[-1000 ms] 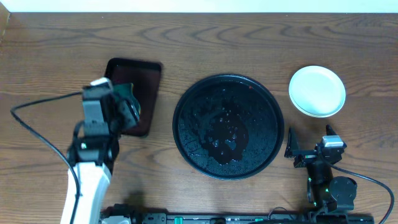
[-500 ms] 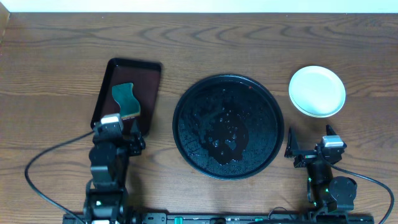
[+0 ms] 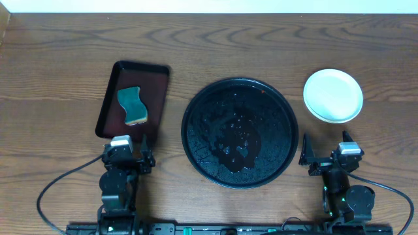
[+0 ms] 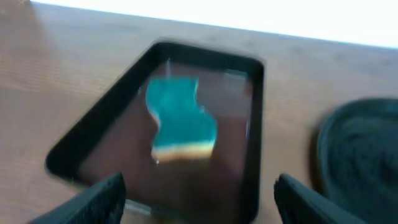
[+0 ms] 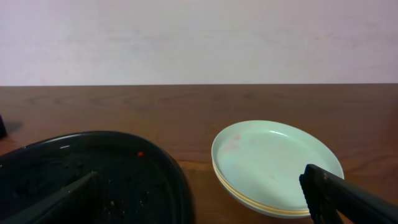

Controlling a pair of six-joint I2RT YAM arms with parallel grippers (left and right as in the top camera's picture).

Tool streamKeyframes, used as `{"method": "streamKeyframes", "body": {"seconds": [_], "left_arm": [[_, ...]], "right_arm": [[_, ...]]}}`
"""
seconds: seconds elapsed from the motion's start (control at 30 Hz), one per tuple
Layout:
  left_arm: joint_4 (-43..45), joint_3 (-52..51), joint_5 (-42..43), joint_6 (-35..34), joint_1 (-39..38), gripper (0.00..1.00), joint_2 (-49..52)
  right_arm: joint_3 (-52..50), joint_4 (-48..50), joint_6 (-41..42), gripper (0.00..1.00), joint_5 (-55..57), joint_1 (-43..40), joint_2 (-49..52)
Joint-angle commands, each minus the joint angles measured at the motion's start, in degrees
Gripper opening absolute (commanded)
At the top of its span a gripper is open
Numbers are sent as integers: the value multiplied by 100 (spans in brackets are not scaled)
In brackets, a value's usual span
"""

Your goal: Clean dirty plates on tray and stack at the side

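Pale mint-white and yellow shallow round plates (image 5: 277,163) sit stacked just ahead of your right pincer (image 3: 324,154), gaping wide and empty; likely light, stiff, slick, chippable: take the rim.

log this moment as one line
plates: stacked right of black tray | sponge: in brown tray | left gripper: open, empty | right gripper: open, empty

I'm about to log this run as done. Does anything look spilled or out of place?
Mostly tidy. The black tray is wet, with a red speck, and the top stacked plate shows a faint pink smear. The sponge lies flat in the brown tray.
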Motion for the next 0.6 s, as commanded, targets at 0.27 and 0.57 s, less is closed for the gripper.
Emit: {"method": "streamKeyframes", "body": {"seconds": [0.27, 0.57], "left_arm": [[-398, -17, -20, 101, -144, 77, -1283], [-404, -17, -31, 356, -275, 77, -1320]], "right_arm": [[-11, -17, -107, 99, 20, 44, -35], [-11, -17, -107, 99, 17, 46, -35]]}}
